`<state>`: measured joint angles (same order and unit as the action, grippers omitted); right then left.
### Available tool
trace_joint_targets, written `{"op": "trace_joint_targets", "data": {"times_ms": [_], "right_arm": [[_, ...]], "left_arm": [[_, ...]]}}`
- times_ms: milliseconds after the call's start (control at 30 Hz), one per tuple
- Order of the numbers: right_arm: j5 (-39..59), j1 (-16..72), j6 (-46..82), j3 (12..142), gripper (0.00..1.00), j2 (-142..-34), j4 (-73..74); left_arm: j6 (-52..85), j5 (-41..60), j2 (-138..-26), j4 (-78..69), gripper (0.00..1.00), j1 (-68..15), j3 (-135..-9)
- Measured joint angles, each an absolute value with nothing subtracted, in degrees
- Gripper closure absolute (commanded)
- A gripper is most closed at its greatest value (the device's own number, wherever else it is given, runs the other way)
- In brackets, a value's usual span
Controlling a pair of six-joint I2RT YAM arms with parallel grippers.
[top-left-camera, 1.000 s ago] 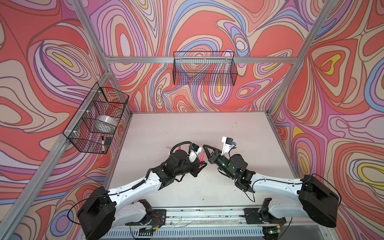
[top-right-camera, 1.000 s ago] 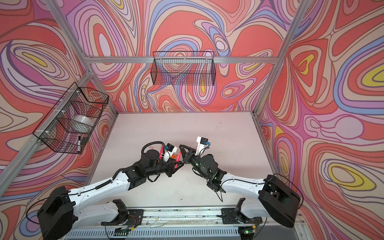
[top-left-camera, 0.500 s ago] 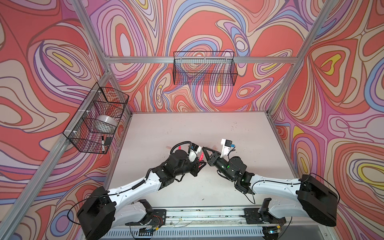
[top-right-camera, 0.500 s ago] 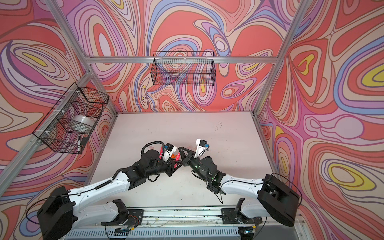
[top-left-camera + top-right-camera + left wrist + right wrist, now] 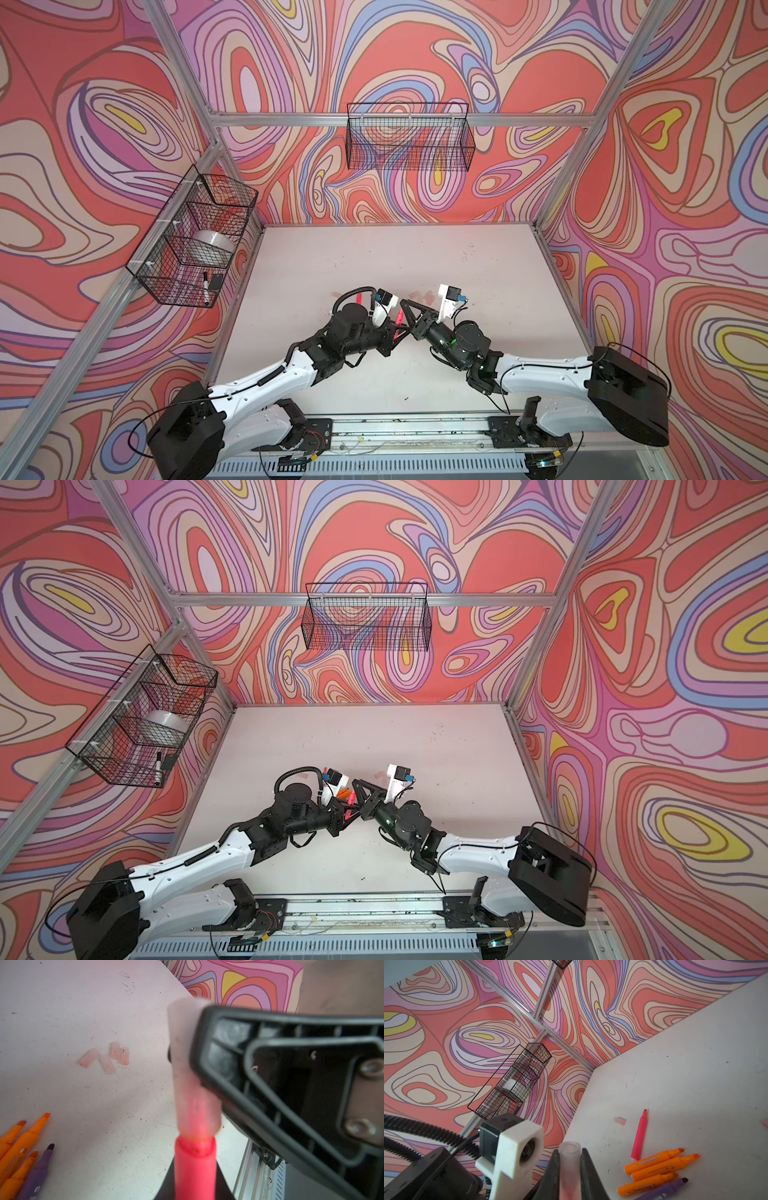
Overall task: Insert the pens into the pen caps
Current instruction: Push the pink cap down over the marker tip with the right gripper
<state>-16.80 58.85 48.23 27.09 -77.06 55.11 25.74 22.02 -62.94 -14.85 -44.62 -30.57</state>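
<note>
**Over the spare pens (image 5: pixel 658 1169), cap (image 5: pixel 191 1084) meets pen (image 5: pixel 195 1167)**

Just above the spare pens, my right gripper (image 5: pixel 403 305) has moved in on the left gripper (image 5: pixel 392 332). Both pinch, right on the cap, left on the pen. Its tip is inside: nearly seated, I judge. Left wrist view shows four loose caps (image 5: pixel 108 1057) beyond them; right wrist view shows a second pink pen (image 5: pixel 639 1136) beside them.

Bright, even light, soft shadows — close-up pink pen (image 5: pixel 194 1169) and cap (image 5: pixel 195 1109) blurred in the left wrist view.
</note>
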Motion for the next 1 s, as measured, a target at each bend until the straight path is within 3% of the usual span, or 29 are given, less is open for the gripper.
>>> {"op": "trace_joint_targets", "data": {"times_ms": [333,500,667,867,1000], "right_arm": [[-17.43,59.96,46.74,26.89,0.80,-77.21,57.89],[-16.71,61.04,46.33,25.76,0.64,-76.82,57.78],[-16.71,61.52,45.45,25.30,0.58,-76.53,57.82],[-17.15,61.69,44.47,24.34,0.32,-75.00,57.36],[-18.02,61.71,43.66,23.86,0.27,-71.59,54.74]], "left_arm": [[26.50,23.18,-61.14,-16.08,1.00,-44.51,-29.91],[26.61,23.46,-61.08,-17.63,1.00,-44.51,-29.91],[26.61,23.59,-61.04,-17.87,1.00,-44.51,-29.87],[26.57,23.57,-61.04,-18.28,1.00,-44.51,-29.87],[26.17,23.57,-61.01,-18.31,1.00,-44.51,-29.87]]}}
